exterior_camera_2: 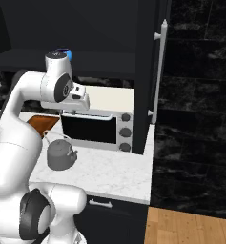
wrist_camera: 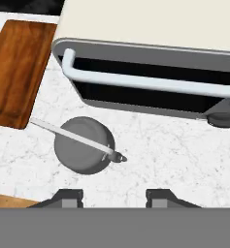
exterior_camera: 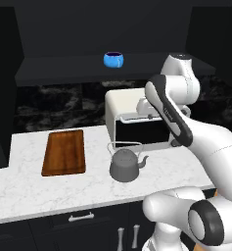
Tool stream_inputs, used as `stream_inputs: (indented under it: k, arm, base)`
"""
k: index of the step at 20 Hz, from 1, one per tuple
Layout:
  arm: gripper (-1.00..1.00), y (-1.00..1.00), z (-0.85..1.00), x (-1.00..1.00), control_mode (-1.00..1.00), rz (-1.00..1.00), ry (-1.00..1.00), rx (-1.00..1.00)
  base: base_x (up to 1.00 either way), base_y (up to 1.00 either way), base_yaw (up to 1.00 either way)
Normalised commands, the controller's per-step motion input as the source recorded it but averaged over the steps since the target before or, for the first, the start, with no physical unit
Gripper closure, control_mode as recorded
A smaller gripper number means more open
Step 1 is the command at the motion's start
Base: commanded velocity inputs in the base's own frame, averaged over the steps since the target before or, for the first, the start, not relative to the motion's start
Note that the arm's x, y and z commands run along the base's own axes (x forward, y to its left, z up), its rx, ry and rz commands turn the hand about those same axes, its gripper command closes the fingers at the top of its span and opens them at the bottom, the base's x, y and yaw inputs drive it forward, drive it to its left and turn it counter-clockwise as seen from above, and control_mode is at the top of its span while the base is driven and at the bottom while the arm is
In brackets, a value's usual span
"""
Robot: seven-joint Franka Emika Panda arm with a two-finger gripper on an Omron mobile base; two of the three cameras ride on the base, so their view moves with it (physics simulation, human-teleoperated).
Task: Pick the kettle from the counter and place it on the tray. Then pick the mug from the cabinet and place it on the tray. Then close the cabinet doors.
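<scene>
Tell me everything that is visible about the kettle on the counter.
The kettle is squat, round and dark grey, and it looks like metal. A thin wire loop handle stands up over it, and a short curved spout points to the right. It stands upright on the white marble-look worktop, in front of the white toaster oven and to the right of the wooden tray, apart from both. Nothing else touches it; the hand hangs above it.

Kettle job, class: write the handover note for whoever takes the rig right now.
Gripper: open, holding nothing, hovering above the counter near the kettle.
Kettle: upright on the counter, in front of the toaster oven, right of the tray.
Tray: bare.
Mug: on the cabinet shelf.
Cabinet door: open.
Done: nothing. Left: kettle, mug, doors.
</scene>
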Motion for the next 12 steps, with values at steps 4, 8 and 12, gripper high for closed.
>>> stream_inputs:
  k: [4,8,12]
  arm:
    - [-1.00,0.20,-0.12,-0.17,-1.00,0.00,0.00,0.00]
    - [-1.00,0.88,-0.36,-0.02,-1.00,-0.12,-0.01,0.00]
    - [-1.00,0.39,-0.23,0.00,-1.00,-0.02,0.06,-0.05]
  base:
    - [0.00,0.00,0.00]
    - [0.00,0.00,0.00]
    - [0.00,0.00,0.00]
